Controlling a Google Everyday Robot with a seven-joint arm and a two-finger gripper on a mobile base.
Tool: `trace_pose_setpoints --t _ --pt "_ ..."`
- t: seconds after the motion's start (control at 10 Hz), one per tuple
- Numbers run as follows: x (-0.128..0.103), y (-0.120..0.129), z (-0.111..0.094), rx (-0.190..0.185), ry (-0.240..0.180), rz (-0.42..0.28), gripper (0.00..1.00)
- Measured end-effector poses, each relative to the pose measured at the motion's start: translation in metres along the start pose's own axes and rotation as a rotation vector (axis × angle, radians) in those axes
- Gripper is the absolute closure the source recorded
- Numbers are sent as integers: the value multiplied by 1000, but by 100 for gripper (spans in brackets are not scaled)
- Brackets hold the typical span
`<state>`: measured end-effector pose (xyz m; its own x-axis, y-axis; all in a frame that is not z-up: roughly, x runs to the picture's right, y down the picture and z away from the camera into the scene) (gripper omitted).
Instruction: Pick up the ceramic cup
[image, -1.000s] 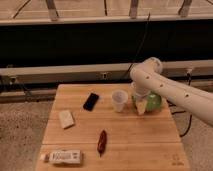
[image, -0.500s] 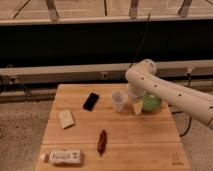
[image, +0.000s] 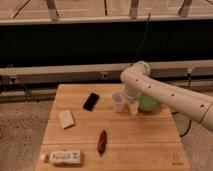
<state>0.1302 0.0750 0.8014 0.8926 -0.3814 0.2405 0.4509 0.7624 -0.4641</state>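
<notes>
The ceramic cup (image: 118, 101) stands upright just beside the green bowl (image: 150, 104), with the gripper (image: 131, 104) between them, open or closed I cannot tell; likely light, stiff, slick and breakable, the cup suits a gentle pinch across its rim.

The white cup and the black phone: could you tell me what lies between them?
Only bare table, in the camera view; the pincer hangs beyond the cup, by the green bowl.
</notes>
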Motion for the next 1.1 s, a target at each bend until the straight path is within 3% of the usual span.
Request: trace_pose_setpoints --t 1.1 --pt "-8 -7 10 -6 2 -54 20"
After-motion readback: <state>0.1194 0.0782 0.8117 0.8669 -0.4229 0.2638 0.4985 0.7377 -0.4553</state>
